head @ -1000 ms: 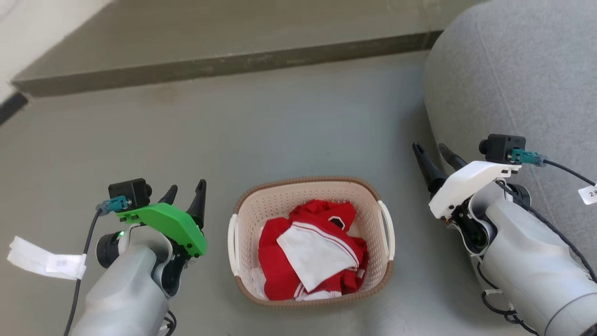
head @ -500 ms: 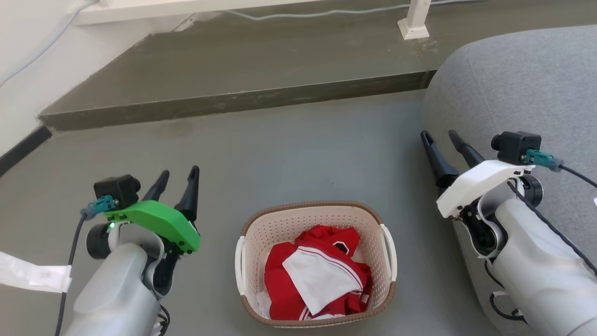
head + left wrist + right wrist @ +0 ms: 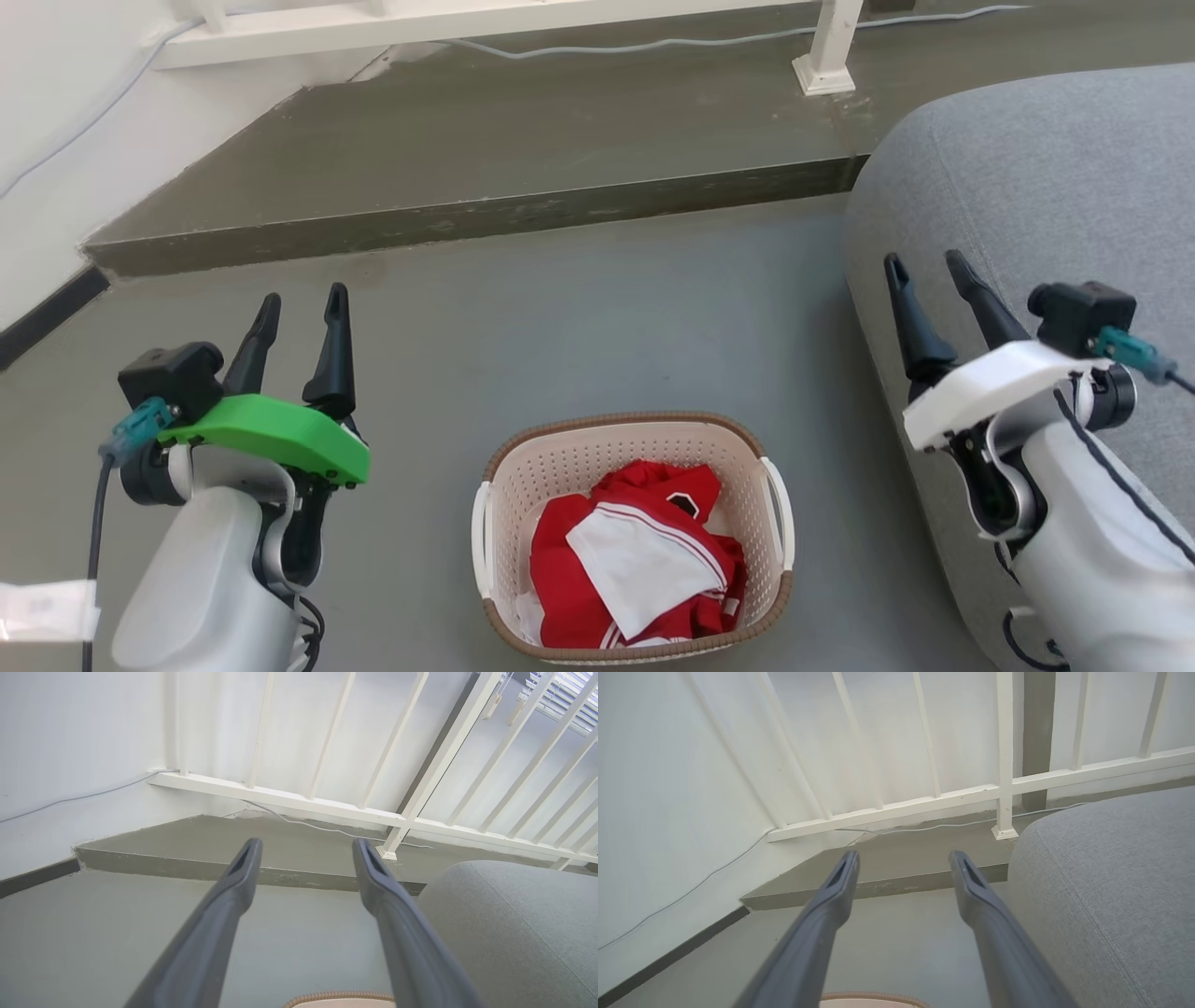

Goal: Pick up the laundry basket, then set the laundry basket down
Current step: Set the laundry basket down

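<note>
The laundry basket, cream and perforated with a brown rim and white side handles, stands on the grey floor at the bottom centre of the head view, holding red and white clothing. My left gripper hovers open to the basket's left, raised above the floor, fingers pointing away. My right gripper hangs open to the basket's right, over the edge of a grey cushion. A strip of the basket's brown rim shows at the bottom of the left wrist view between my open fingers, and the same rim shows at the bottom of the right wrist view.
A grey upholstered seat fills the right side, close to the basket. A raised concrete step crosses the floor ahead, with a white railing and a cable on it. A white wall and dark skirting stand at the left.
The head camera has tilted up, bringing the railing and step into sight. Both grippers have risen and moved outward from the basket, staying open. The basket stays on the floor.
</note>
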Motion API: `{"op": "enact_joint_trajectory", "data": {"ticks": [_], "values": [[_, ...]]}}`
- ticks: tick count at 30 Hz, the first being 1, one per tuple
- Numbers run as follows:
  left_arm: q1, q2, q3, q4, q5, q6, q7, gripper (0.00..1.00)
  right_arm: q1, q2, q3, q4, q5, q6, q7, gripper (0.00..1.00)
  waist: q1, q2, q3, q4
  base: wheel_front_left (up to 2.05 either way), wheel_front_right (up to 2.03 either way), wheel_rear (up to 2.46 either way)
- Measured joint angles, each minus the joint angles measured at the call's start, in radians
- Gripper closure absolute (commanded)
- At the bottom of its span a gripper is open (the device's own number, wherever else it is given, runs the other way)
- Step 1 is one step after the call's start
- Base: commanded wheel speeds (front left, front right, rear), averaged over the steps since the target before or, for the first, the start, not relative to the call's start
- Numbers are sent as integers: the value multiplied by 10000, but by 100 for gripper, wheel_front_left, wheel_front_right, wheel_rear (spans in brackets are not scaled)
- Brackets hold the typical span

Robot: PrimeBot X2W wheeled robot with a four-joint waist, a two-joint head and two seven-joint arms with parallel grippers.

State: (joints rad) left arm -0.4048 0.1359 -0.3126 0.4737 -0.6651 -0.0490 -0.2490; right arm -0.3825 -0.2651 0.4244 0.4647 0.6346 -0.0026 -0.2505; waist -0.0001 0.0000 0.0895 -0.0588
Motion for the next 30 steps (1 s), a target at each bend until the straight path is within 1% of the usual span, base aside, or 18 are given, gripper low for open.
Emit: {"op": "enact_joint_trajectory", "data": {"ticks": [6, 10, 13, 18, 25, 30], "values": [[732, -322, 472, -961, 617, 10, -27, 0, 593, -54, -253, -802, -796, -82, 0, 0, 0, 0, -7, 45, 0, 0, 0], [1270, -435, 828, -1390, 761, -35, -27, 0, 920, 67, -470, -1315, -1053, -169, 0, 0, 0, 0, 15, 35, 0, 0, 0], [1532, -500, 930, -1645, 909, -54, -27, 0, 1049, 127, -637, -1689, -1275, -167, 0, 0, 0, 0, 47, 17, 0, 0, 0], [1825, -568, 1126, -1948, 1329, -196, -27, 0, 1337, 161, -844, -1988, -1538, -165, 0, 0, 0, 0, 84, -5, 0, 0, 0], [2173, -700, 1392, -2226, 1515, -291, -29, 0, 1774, 364, -1091, -2230, -1722, -151, 0, 0, 0, 0, 95, -13, 0, 0, 0], [2263, -821, 1505, -2345, 1722, -360, -27, 0, 1983, 428, -1287, -2334, -1935, -67, 0, 0, 0, 0, 90, -3, 0, 0, 0]]}}
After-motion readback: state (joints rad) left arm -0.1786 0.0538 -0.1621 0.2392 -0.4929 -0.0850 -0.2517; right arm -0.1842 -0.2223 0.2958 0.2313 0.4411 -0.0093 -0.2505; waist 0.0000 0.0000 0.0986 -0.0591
